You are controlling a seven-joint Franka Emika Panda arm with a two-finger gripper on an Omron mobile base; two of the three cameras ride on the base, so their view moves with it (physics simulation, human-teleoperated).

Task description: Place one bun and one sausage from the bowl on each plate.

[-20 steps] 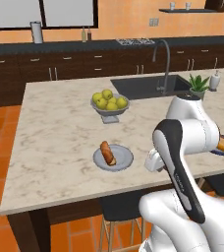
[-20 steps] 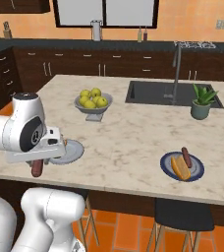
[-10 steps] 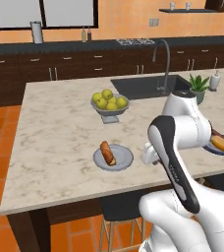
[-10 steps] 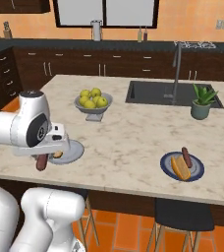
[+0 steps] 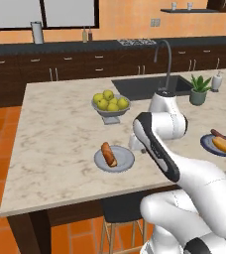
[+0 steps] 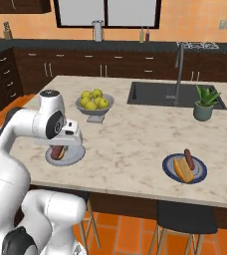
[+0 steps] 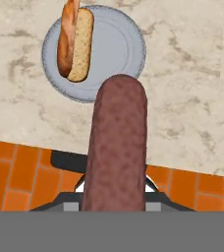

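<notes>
Up close, the gripper [image 7: 115, 199] is squeezing a bumpy brown sausage [image 7: 116, 147] over the smooth grey plate [image 7: 119, 49] holding a long bun [image 7: 75, 44]. Farther off, the blue plate [image 6: 199, 169] is carrying another pair.

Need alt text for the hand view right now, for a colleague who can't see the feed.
A dark reddish-brown sausage held in the gripper rises up the middle of the picture, its tip over the near edge of a light grey plate on the marble counter. A bun lies on the plate's left side. Orange floor tiles show beneath the counter edge.
</notes>
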